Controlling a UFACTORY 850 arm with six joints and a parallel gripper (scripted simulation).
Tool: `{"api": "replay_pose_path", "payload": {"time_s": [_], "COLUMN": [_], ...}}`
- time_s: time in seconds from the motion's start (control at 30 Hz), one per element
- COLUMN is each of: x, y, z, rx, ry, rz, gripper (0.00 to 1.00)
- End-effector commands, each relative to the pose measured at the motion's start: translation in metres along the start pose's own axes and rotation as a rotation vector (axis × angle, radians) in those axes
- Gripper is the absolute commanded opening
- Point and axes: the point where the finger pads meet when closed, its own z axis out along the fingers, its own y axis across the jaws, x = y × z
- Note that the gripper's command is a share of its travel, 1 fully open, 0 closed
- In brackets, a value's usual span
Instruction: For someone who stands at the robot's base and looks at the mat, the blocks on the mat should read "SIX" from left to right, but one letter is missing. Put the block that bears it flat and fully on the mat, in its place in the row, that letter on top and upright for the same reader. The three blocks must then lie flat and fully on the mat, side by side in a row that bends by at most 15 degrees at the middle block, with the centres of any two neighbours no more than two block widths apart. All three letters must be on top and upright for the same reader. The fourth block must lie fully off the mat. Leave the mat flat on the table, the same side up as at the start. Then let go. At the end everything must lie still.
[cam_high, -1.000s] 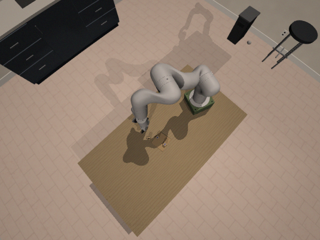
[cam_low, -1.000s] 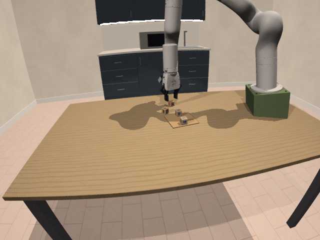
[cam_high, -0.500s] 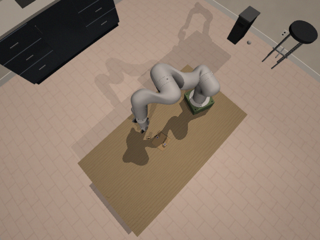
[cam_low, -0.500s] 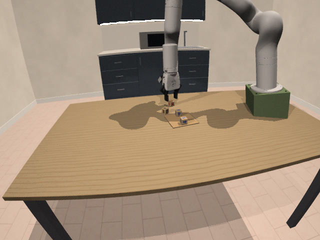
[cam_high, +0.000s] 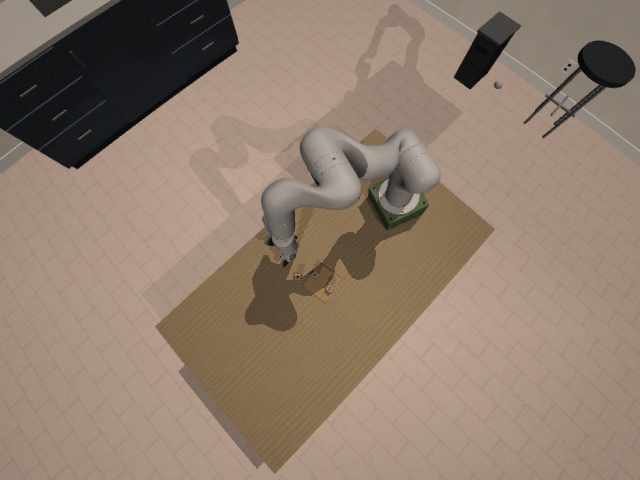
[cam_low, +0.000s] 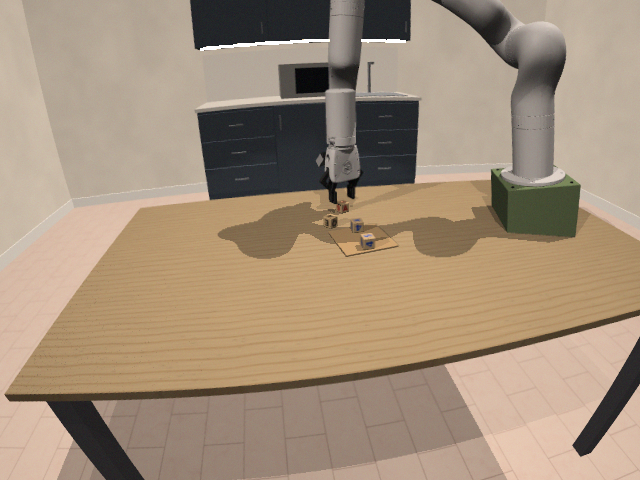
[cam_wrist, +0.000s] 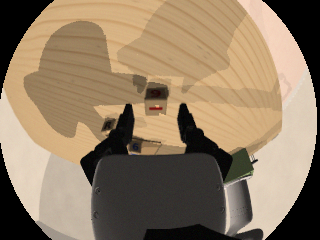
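A thin tan mat (cam_low: 351, 249) (cam_high: 323, 296) lies on the wooden table. Two blocks with blue letters stand on it, one (cam_low: 367, 240) (cam_high: 329, 288) near its middle and one (cam_low: 356, 224) (cam_high: 314, 275) at its far edge. A block with a dark letter (cam_low: 330, 221) (cam_high: 298, 276) (cam_wrist: 108, 124) lies off the mat beside it. A block with a red letter (cam_low: 342, 207) (cam_wrist: 156, 95) lies further off the mat. My gripper (cam_low: 341, 194) (cam_high: 285, 260) (cam_wrist: 155, 111) is open and hangs just above the red-letter block, fingers either side of it and not touching. The letters are too small to read.
The arm's green base block (cam_low: 535, 209) (cam_high: 398, 206) stands at the table's right end. The arm's shadow falls over the blocks. Dark kitchen cabinets (cam_low: 305, 147) stand beyond the table's far edge.
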Motion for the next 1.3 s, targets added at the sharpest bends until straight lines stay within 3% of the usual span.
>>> {"api": "replay_pose_path", "payload": {"time_s": [0.0,0.33,1.27], "x": [0.001,0.001,0.001], "y": [-0.001,-0.001,-0.001], "z": [0.005,0.026,0.03], "rx": [0.001,0.001,0.001], "ry": [0.001,0.001,0.001], "rz": [0.0,0.0,0.0], "gripper": [0.69,0.69,0.69]}}
